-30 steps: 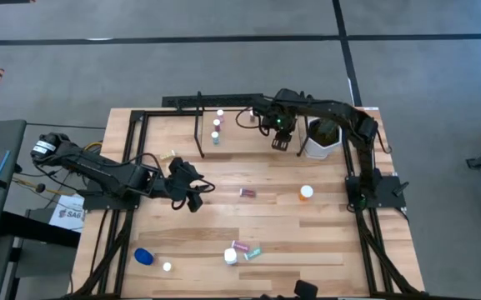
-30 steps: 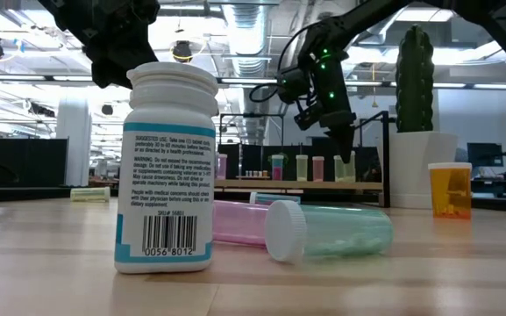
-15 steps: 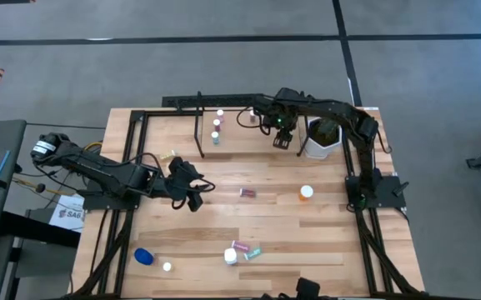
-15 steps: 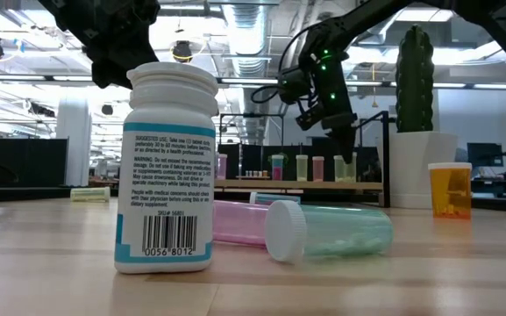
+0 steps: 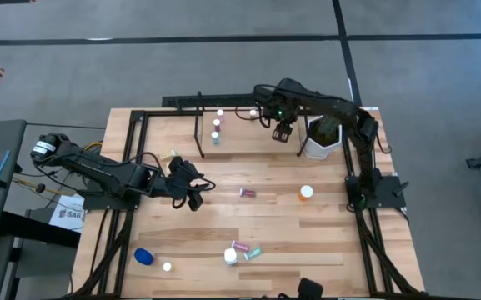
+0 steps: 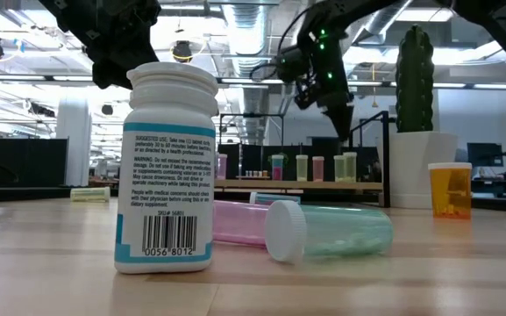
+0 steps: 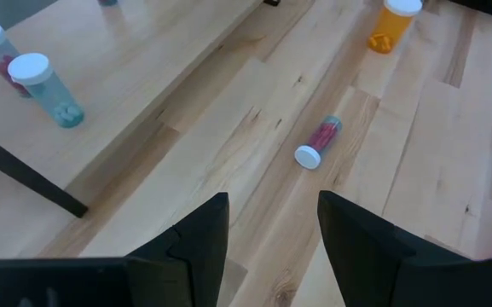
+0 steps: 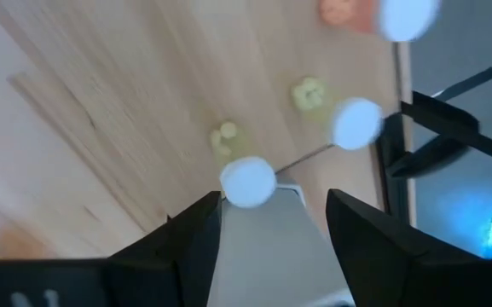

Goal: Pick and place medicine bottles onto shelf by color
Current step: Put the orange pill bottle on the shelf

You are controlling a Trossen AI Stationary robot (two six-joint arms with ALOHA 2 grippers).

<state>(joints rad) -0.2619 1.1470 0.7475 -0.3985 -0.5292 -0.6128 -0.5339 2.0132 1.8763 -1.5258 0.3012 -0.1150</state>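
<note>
The shelf (image 5: pixel 242 140) stands at the table's far side with several white-capped bottles upright on it; they also show in the low view (image 6: pixel 302 167). My right gripper (image 5: pixel 283 133) hangs open and empty above the shelf's right part, over the yellow-green bottles (image 8: pixel 247 181), and it shows raised in the low view (image 6: pixel 342 123). My left gripper (image 5: pixel 194 198) is open and empty at mid-left, well above the table. A pink bottle (image 7: pixel 318 143) lies on its side ahead of it. An orange bottle (image 5: pixel 306 192) stands at mid-right.
A white pot with a green plant (image 5: pixel 322 137) stands right of the shelf. Near the front edge are a white bottle (image 5: pixel 230 256), a pink one (image 5: pixel 240 246), a teal one (image 5: pixel 253 252), a blue one (image 5: pixel 143 256) and a small white-capped one (image 5: pixel 167 267).
My right gripper has gone up from the shelf and a little toward the table's far edge. It now hangs clear above the yellow-green bottle, which stays upright on the shelf.
</note>
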